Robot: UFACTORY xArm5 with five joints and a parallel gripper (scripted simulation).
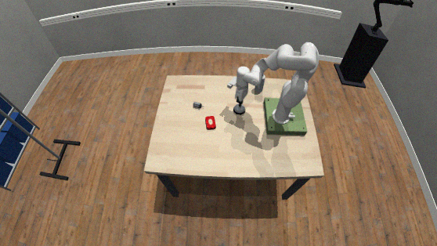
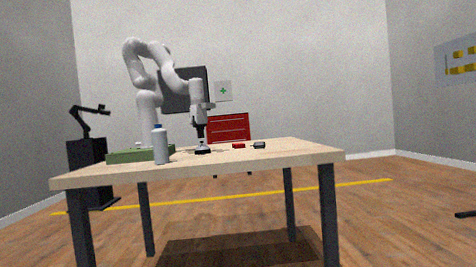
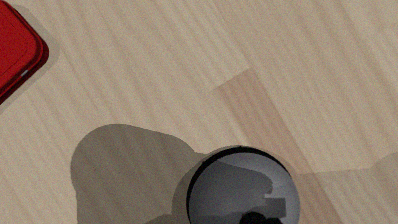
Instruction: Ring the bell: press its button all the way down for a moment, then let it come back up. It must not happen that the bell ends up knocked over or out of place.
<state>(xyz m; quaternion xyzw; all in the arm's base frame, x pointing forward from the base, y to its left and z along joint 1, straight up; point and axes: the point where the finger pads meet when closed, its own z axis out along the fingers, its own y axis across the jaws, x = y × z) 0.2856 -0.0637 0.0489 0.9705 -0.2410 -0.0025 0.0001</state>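
The arm folds over and points straight down, its closed, empty pincer [image 2: 201, 139] right above the bell [image 2: 202, 150] on the worktop [image 2: 281, 154].

No words, brand names or numbers are showing legibly anywhere. The only sign is a green plus on a small white square panel [image 2: 223, 91], hanging on the far wall just right of the arm. On the right wall, a grey board [image 2: 470, 55] is carrying plain yellow blocks and a bar, with no lettering. The red case [image 1: 211, 122] is showing a pale oval mark, too small to make out.
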